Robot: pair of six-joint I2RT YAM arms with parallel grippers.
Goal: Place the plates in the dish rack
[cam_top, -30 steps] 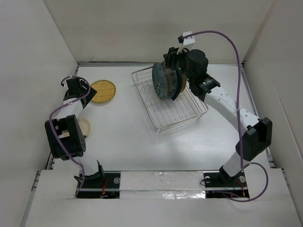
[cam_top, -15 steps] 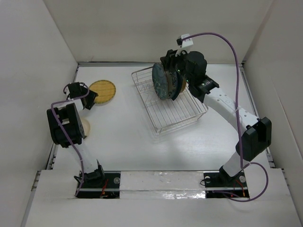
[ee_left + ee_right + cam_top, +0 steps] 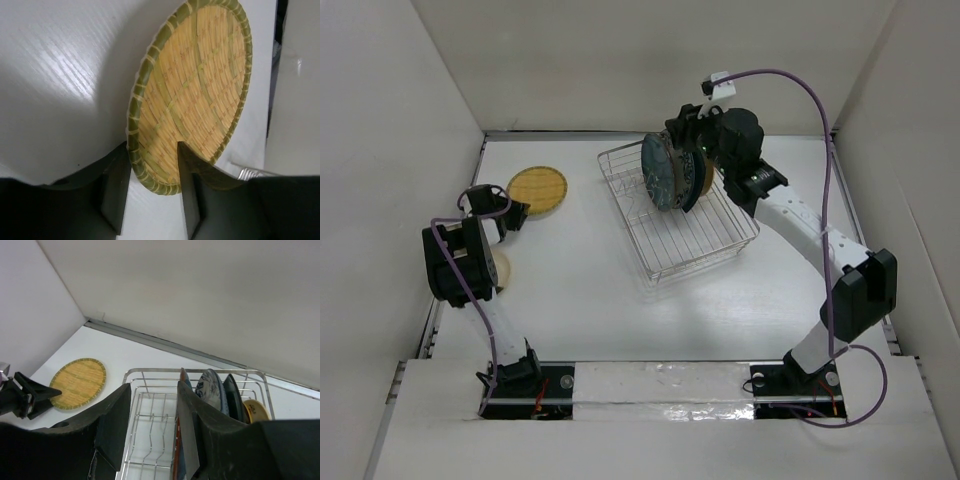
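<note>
Watching the overhead feed, I see the left gripper (image 3: 512, 211) has come down to the near rim of the woven plate (image 3: 538, 190), which lies flat towards the far-left corner. On the left wrist feed its fingers are spread, one on each side of that rim, not yet pinched on it, so I judge the approach is finished and the squeeze comes next. The right gripper (image 3: 153, 386) has stayed in place at the dish rack (image 3: 710, 240), which sits by the far edge, right of centre. Its fingers are spread too, with only a thin plate edge standing between them, so I read that plate as delivered. Several plates (image 3: 665, 170) already stand on edge in the rack. A small cream plate (image 3: 498, 268) waits by the left edge, half hidden under my left arm.
</note>
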